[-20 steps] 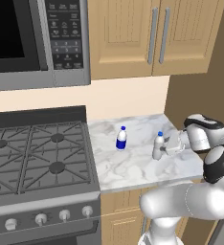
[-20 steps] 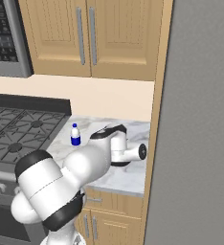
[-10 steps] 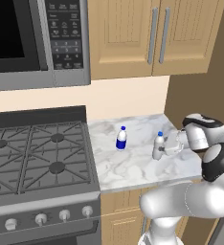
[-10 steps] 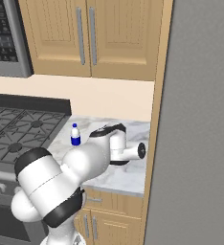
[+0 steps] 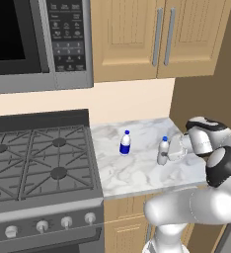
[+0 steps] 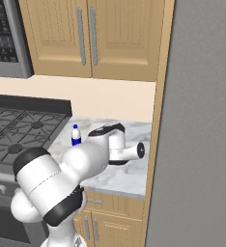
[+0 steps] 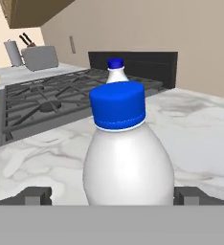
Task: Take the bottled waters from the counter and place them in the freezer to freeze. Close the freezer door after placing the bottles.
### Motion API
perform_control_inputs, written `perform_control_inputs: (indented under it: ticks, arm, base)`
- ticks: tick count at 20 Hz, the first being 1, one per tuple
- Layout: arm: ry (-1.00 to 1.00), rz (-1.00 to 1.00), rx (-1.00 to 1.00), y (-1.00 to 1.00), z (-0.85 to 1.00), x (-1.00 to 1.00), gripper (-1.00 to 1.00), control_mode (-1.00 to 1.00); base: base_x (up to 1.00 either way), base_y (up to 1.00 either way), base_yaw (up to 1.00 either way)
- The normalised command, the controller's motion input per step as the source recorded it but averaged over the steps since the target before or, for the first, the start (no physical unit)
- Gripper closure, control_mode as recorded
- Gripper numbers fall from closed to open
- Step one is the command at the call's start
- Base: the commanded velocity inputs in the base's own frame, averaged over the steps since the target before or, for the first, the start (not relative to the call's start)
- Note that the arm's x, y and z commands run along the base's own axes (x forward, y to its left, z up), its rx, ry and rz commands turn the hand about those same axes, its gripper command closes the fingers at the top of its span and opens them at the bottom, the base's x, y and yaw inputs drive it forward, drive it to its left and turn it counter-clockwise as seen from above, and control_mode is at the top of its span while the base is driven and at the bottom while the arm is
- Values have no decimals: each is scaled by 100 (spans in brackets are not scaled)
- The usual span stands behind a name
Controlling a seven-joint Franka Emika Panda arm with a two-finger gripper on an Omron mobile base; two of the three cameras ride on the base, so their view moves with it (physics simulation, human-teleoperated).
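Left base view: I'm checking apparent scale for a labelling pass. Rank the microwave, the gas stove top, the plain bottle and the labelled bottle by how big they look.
1-2. Gas stove top and microwave: both cropped, too alike to rank.
3-4. Labelled bottle and plain bottle: look alike, no clear ranking.

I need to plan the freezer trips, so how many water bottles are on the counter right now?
2. The plain bottle stands upright near the counter's right end, between the open gripper's fingers. The blue-labelled bottle stands farther left, nearer the stove.
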Motion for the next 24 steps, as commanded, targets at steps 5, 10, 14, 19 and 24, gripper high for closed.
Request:
perform_control_inputs:
  ticks: [5,10,14,19,24]
  arm:
    - [0,1,0,1,0,0,100,-100]
    - [0,0,0,1,0,0,100,-100]
    - [0,-3,0,26,14,-14,100,-100]
    - [0,-11,0,58,62,-43,100,-100]
    - [0,-25,8,15,51,-56,100,-100]
  base:
    - [0,0,0]
    - [0,0,0]
    - [0,0,0]
    - [0,0,0]
    - [0,0,0]
